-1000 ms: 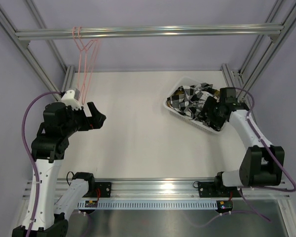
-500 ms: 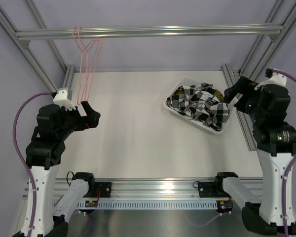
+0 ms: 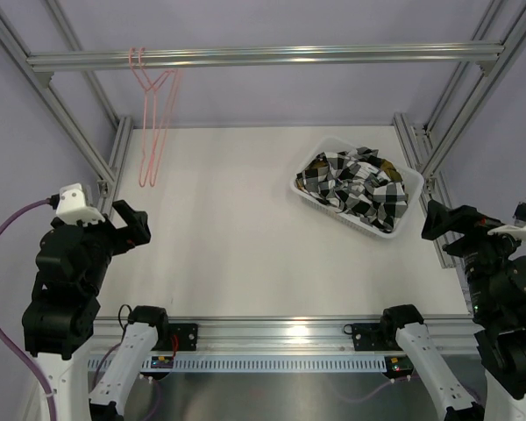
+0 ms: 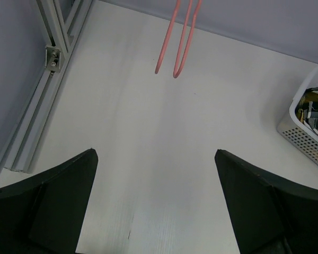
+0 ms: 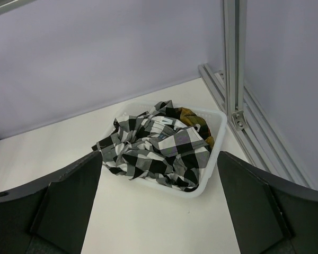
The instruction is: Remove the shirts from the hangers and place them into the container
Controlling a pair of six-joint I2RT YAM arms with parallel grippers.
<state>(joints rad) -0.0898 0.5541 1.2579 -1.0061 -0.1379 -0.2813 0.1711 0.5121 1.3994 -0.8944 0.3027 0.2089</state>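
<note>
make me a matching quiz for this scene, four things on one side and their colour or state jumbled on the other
Things:
1. hangers
2. shirts
3. basket
4. left end effector

Colour or state:
a. open, holding nothing
b. crumpled, checked cloth
c. pink, hanging bare
d. white, perforated sides

Pairs: 1-c, 2-b, 3-d, 4-a

lilac walls (image 3: 272,22), white table (image 3: 245,228), alu frame (image 3: 263,57).
</note>
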